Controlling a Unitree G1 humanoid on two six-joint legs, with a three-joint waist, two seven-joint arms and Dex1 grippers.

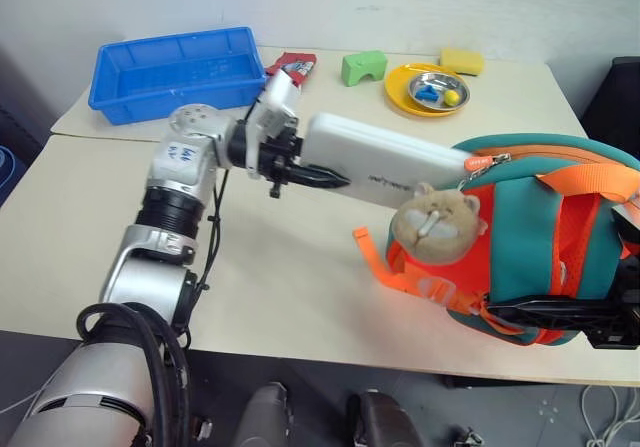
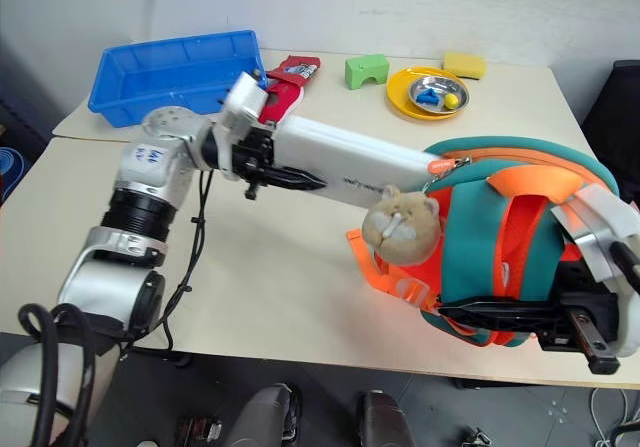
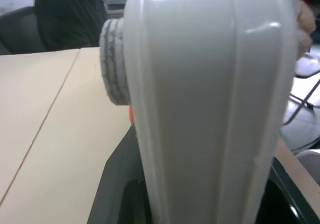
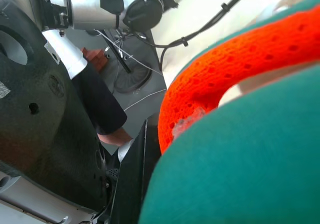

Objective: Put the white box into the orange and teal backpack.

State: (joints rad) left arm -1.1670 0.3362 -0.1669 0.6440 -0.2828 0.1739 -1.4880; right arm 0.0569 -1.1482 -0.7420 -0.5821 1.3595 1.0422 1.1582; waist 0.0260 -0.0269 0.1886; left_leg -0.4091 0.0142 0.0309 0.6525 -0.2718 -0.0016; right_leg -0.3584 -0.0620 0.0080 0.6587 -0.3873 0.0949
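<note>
Both sets of jaws are closed on something: the left gripper (image 1: 312, 175) has its black fingers clamped on the near-left end of the white box (image 1: 385, 162), one finger lying along the box's near side, and the right gripper (image 2: 585, 329) is pinched nearly shut on a teal shoulder strap of the orange and teal backpack (image 2: 500, 237), with the fabric between its fingers. The box is up off the table (image 1: 90, 237), held roughly level and pointing right, with its far end right at the teal top of the backpack by the orange zipper pull (image 1: 478, 163); I can't tell if that end is already inside the opening or just touching it. The backpack sits at the right near edge of the table, propped up, orange straps (image 1: 590, 182) looped over the top, and the tan plush toy (image 1: 436, 224) hangs on its left face just under the box. Further back on the table there's a blue bin (image 1: 170, 72) on the far left, a red packet (image 1: 290, 65) next to it, a green block (image 1: 363, 67), a yellow plate (image 1: 402, 95) holding a small metal bowl (image 1: 438, 90), and a yellow sponge (image 1: 462, 61) at the far right.
</note>
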